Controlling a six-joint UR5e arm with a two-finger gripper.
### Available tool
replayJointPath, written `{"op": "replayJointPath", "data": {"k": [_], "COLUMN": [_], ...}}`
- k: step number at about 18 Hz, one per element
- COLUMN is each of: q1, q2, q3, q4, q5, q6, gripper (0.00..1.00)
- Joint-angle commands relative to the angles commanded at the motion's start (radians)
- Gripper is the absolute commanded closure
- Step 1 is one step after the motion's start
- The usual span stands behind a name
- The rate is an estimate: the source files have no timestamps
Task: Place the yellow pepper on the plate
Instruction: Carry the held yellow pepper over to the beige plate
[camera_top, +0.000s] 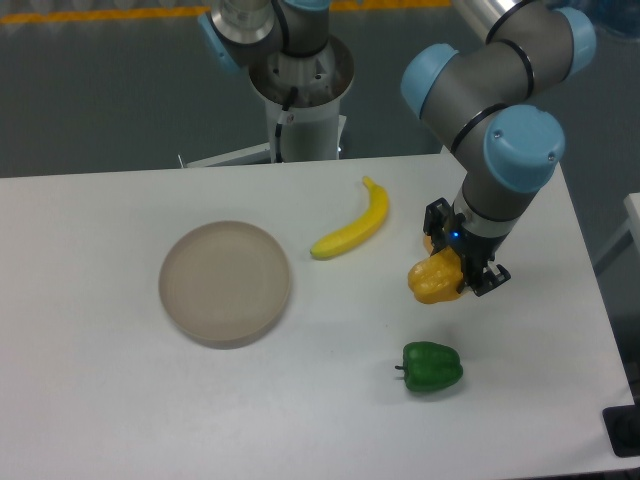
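Note:
The yellow pepper (432, 281) is a lumpy yellow-orange lump at the right of the table, held between the black fingers of my gripper (452, 268), which is shut on it. It looks slightly above the tabletop, though I cannot tell whether it touches. The plate (225, 283) is a round greyish-tan dish with nothing on it, lying well to the left of the pepper.
A long curved yellow banana (353, 228) lies between the plate and my gripper, a little further back. A green pepper (432, 367) sits on the table just in front of the gripper. The robot's base (300, 90) stands behind the table's far edge.

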Motion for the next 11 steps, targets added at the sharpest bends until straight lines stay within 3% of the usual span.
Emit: {"op": "replayJointPath", "data": {"k": [11], "q1": [-0.037], "q2": [0.005], "q3": [-0.005], "q4": [-0.002], "q5": [-0.002], "q6": [-0.018], "gripper": [1.00]}}
